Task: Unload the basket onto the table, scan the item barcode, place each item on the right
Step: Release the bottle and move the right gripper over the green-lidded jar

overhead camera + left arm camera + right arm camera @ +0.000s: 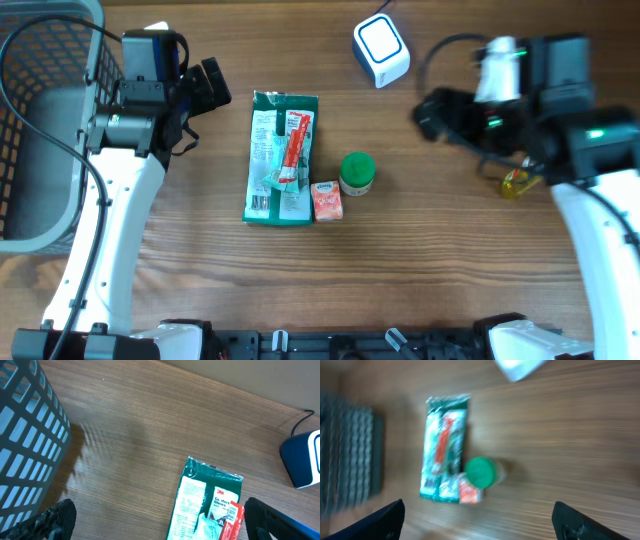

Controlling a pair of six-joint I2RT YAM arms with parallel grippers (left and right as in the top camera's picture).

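Scanner [520,367] cropped, right wrist view blurred, left end effector [212,88] and right end effector [426,112] spread, empty

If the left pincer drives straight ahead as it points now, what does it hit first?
Most likely the bare brown wooden table, though depth is unclear.

One each: basket [55,45], scanner [381,50], glove packet [265,150], red tube [295,150], small box [327,201], green-capped jar [357,172], yellow object [516,184].
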